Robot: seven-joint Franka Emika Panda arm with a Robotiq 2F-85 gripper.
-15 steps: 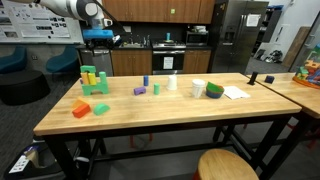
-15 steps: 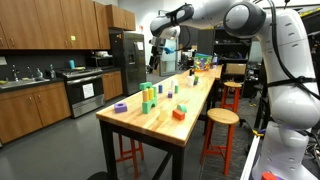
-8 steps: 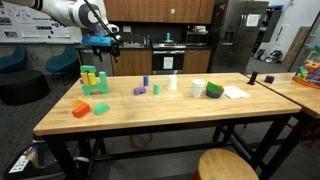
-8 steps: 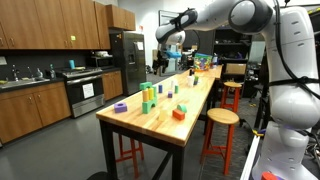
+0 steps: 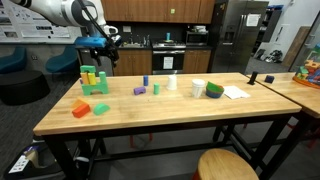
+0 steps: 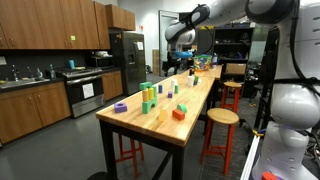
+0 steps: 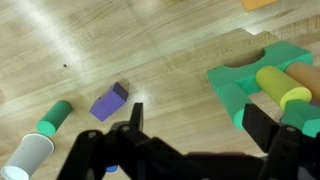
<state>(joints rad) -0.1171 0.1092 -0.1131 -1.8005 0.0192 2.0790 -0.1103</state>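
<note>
Kitchen laboratory, wooden table [image 5: 150, 112]. Gripper [image 5: 100, 45], fingers spread and empty, hangs above the green block stack [image 5: 93, 80]; purple block [image 7: 108, 101] lies beside that stack.

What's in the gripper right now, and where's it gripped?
Nothing. The gripper is open and empty, its fingers spread in the air above the wooden table, nearest the green block stack.

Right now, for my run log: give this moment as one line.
gripper: open, empty | above table | nearest: green block stack | beside: purple block, green cylinder
</note>
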